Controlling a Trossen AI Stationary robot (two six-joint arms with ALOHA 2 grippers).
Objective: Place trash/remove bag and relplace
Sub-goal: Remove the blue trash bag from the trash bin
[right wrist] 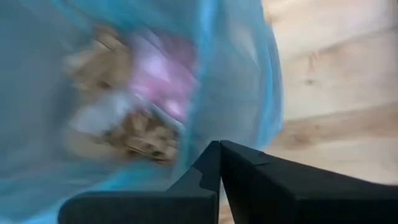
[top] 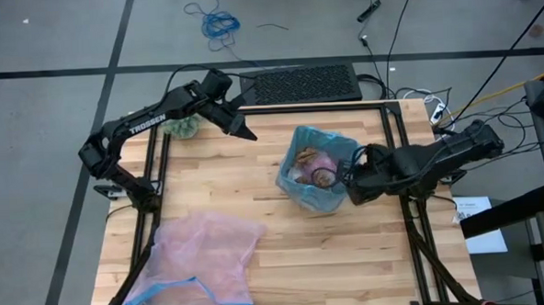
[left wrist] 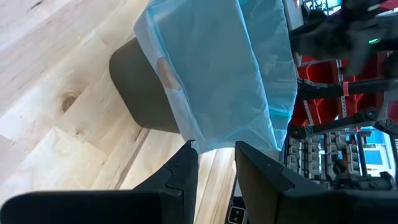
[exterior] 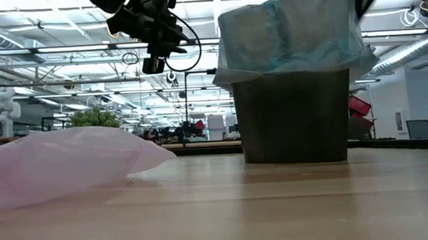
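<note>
The right gripper (top: 347,181), fingers pressed together, is at the 3 o'clock rim of the crinkly blue bag (top: 331,145); the left gripper (top: 249,133), slightly spread, hovers at 10 o'clock over bare wood.

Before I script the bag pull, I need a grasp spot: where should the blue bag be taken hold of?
Probably at the blue bag's folded-over edge, where loose plastic drapes outside the brown bin. Come from above on the right side, where the right gripper sits at the rim; the left gripper is off at the table's back.
</note>
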